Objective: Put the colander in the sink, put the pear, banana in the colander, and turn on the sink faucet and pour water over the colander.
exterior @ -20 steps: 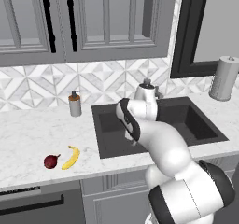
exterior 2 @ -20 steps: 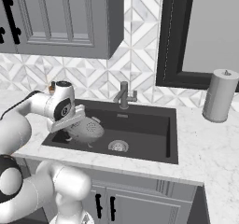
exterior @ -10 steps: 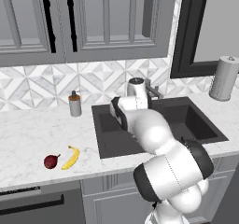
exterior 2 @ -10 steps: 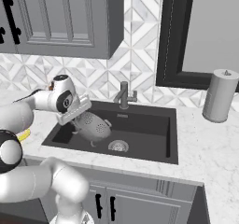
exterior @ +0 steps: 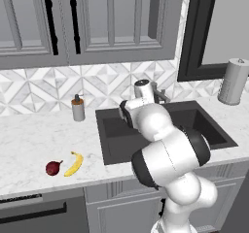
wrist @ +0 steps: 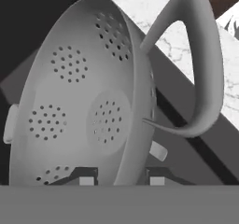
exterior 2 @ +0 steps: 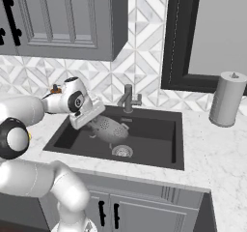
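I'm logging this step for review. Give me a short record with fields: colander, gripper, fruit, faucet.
colander: tilted over the sink, near the drain
gripper: one fingertip on each side of the colander's rim
fruit: pear and banana lie side by side on the counter, left of the sink
faucet: behind the sink, no water visible

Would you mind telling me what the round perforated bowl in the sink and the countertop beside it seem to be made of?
The round grey perforated colander looks like matte brushed metal: uniform grey, thin rim, punched hole clusters. The white countertop looks like polished marble, given its faint grey veining, though it might be laminate.
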### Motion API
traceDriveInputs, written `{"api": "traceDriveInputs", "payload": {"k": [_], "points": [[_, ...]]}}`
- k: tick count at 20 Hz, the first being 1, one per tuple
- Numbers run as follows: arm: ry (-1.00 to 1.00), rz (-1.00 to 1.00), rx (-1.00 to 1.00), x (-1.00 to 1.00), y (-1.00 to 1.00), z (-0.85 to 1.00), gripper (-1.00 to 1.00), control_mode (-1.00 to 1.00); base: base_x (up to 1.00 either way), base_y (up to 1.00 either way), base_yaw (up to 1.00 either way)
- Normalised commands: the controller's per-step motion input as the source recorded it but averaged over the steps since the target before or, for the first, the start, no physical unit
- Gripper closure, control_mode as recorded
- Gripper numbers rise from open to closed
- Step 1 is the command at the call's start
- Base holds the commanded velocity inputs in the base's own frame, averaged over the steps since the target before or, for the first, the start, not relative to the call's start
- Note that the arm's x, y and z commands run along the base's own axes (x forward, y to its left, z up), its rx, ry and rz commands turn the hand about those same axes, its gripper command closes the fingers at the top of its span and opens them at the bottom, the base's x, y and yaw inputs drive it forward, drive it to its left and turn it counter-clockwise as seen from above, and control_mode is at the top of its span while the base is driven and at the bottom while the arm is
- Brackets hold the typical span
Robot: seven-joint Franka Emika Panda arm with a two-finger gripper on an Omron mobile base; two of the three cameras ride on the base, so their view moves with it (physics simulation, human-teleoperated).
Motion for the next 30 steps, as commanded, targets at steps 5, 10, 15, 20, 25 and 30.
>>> {"api": "traceDriveInputs", "payload": {"k": [5, 10, 15, 20, 25, 30], "points": [[-0.04, -0.72, -0.03, 0.25, 0.65, -0.02, 1.0, -1.0, 0.0, 0.0, 0.0], [-0.26, -0.62, -0.08, 0.64, 0.5, -0.11, 1.0, -1.0, 0.0, 0.0, 0.0], [-0.26, -0.59, -0.16, 0.97, 0.6, -0.16, 1.0, -1.0, 0.0, 0.0, 0.0], [-0.03, -0.55, -0.05, 0.75, 0.69, -0.09, 1.0, -1.0, 0.0, 0.0, 0.0], [0.03, -0.62, -0.04, 0.78, 0.94, 0.0, 1.0, -1.0, 0.0, 0.0, 0.0], [0.03, -0.65, -0.01, 0.63, 0.9, -0.29, 1.0, -1.0, 0.0, 0.0, 0.0]]}}
